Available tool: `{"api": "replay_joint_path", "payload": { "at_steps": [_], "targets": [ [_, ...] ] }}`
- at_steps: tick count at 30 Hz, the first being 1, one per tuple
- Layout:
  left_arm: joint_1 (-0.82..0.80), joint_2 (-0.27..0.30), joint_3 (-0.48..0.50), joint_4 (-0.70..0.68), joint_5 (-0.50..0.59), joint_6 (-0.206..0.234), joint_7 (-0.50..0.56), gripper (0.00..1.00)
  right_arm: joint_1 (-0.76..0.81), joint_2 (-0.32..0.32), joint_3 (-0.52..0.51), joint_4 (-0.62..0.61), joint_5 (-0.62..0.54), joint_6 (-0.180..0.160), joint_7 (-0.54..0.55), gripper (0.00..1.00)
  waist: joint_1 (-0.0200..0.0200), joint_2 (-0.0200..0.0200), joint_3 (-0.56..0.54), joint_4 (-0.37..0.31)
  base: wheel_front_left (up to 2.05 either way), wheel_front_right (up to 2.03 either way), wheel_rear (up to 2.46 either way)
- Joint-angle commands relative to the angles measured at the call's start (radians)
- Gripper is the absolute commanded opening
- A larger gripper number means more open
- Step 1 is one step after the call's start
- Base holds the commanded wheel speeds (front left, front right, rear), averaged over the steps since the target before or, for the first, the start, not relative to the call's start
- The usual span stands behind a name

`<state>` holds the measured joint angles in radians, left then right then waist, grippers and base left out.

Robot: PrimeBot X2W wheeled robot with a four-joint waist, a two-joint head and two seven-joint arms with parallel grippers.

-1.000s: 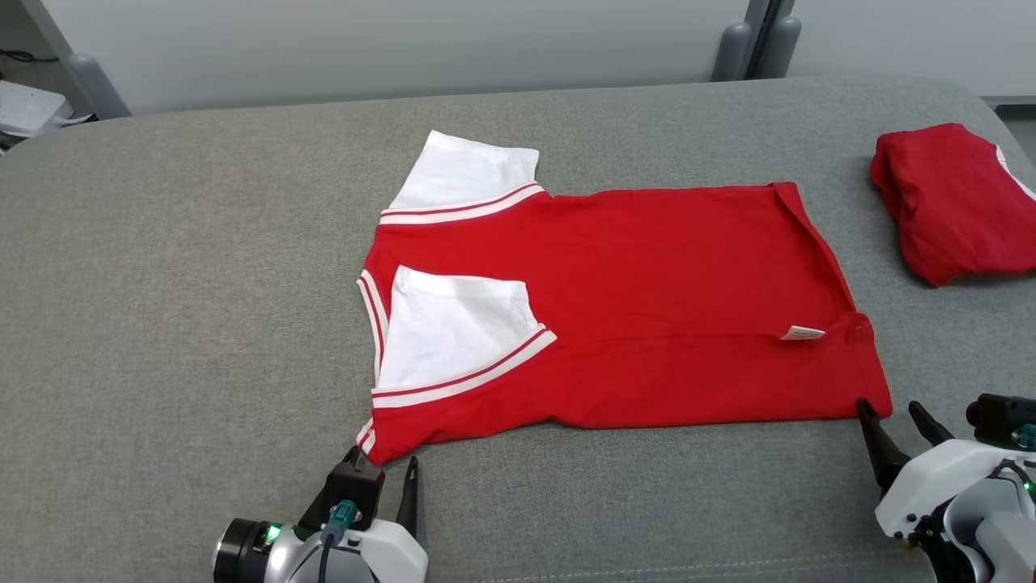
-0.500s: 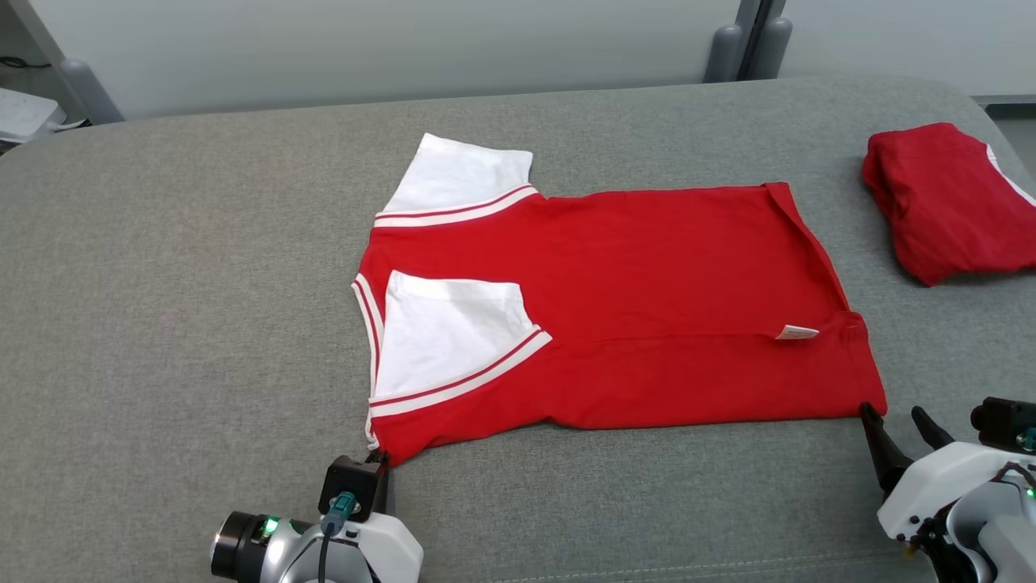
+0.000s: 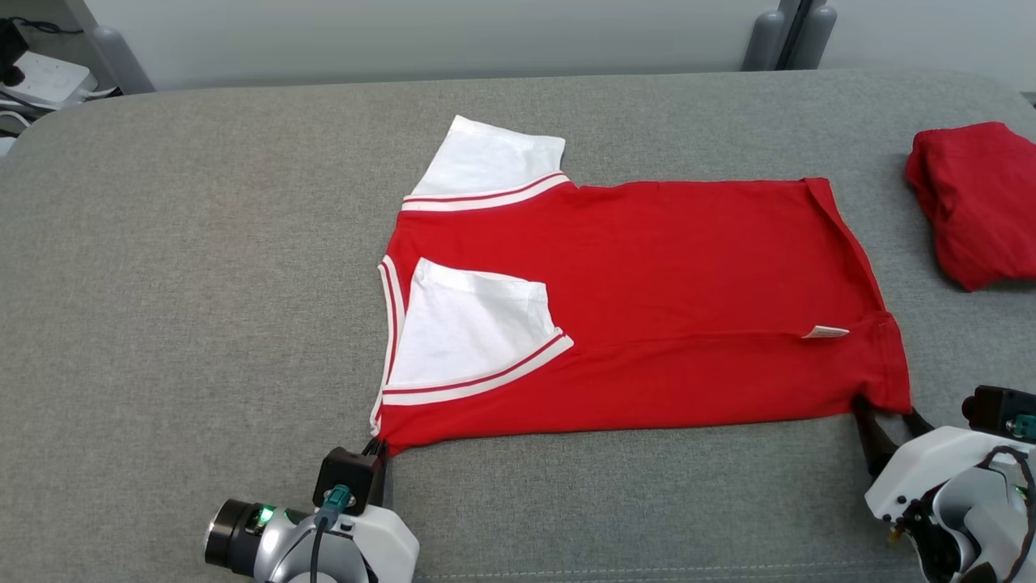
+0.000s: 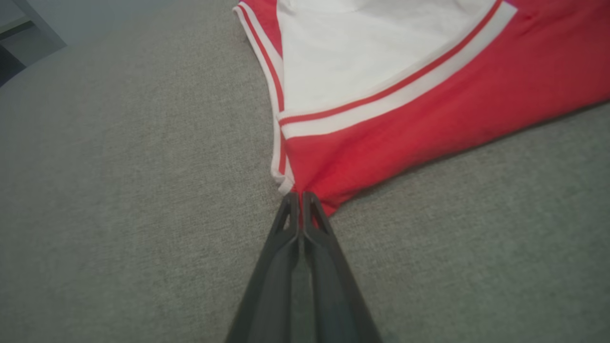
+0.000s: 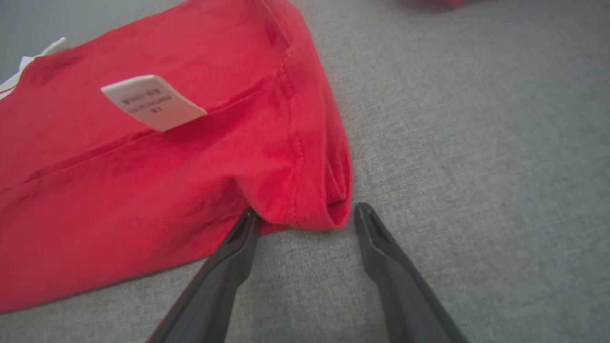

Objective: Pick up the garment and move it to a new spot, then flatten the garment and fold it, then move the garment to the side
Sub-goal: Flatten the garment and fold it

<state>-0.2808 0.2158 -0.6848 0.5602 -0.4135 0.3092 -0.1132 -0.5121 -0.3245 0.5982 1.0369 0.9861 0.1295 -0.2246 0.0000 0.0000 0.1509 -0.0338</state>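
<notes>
Closed within the last second, the left gripper point(image 4: 300, 196) now pinches the near left corner of the red garment point(image 3: 688, 300), its two dark fingers pressed together on the cloth just below the white-striped trim. At the lower right, the right gripper point(image 5: 306, 210) stands with its jaws spread wide and grips nothing; the garment's near hem corner lies between its fingers, one fingertip touching the fabric and the other just beside it. The garment lies flat in the middle of the grey padded surface point(image 3: 202, 283), neck end to the robot's left, hem to its right. One white sleeve point(image 3: 473, 332) is folded onto the red body; the far sleeve point(image 3: 498, 158) points away. A white label point(image 3: 824, 331) shows near the hem. Farther right, well apart, lies a folded red cloth point(image 3: 979, 194).
</notes>
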Motion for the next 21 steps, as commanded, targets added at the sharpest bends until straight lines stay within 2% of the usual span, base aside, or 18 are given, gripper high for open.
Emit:
{"api": "replay_joint_path", "payload": {
  "at_steps": [1, 2, 3, 4, 5, 6, 16, 21],
  "targets": [
    [-0.037, 0.031, 0.03, -0.026, 0.004, 0.009, 0.004, 0.0, -0.009, -0.005, 0.025, 0.008, 0.014, 0.001, 0.006, 0.96, 0.0, 0.0, 0.002, 0.0, 0.0, 0.0, 0.0],
    [-0.037, 0.033, 0.029, -0.03, 0.004, 0.009, 0.006, 0.0, -0.015, -0.004, 0.028, 0.014, 0.019, 0.001, 0.009, 0.73, 0.0, 0.0, 0.003, 0.0, 0.0, 0.0, 0.0],
    [-0.037, 0.035, 0.028, -0.034, 0.004, 0.01, 0.009, 0.0, -0.019, -0.003, 0.031, 0.02, 0.025, 0.001, 0.012, 0.44, 0.0, 0.0, 0.004, 0.0, 0.0, 0.0, 0.0],
    [-0.037, 0.036, 0.027, -0.039, 0.005, 0.012, 0.012, 0.0, -0.022, -0.004, 0.035, 0.024, 0.03, 0.001, 0.013, 0.33, 0.0, 0.0, 0.004, 0.0, 0.0, 0.0, 0.0],
    [-0.037, 0.038, 0.026, -0.043, 0.004, 0.012, 0.014, 0.0, -0.025, -0.004, 0.039, 0.028, 0.035, 0.001, 0.013, 0.06, 0.0, 0.0, 0.004, 0.0, 0.0, 0.0, 0.0],
    [-0.037, 0.039, 0.025, -0.046, 0.003, 0.013, 0.015, 0.0, -0.026, -0.005, 0.043, 0.031, 0.04, 0.001, 0.013, 0.0, 0.0, 0.0, 0.003, 0.0, 0.0, 0.0, 0.0],
    [-0.005, 0.045, 0.02, -0.094, -0.013, 0.021, 0.033, 0.0, 0.033, -0.036, 0.079, 0.003, 0.081, 0.001, -0.01, 0.0, 0.0, 0.0, -0.023, -0.001, 0.0, 0.0, 0.0],
    [0.059, 0.07, 0.013, -0.179, -0.023, 0.046, 0.074, 0.0, 0.09, -0.077, 0.108, -0.047, 0.105, 0.001, -0.014, 0.0, 0.0, 0.0, -0.038, -0.005, 0.0, 0.0, 0.0]
  ]
}}
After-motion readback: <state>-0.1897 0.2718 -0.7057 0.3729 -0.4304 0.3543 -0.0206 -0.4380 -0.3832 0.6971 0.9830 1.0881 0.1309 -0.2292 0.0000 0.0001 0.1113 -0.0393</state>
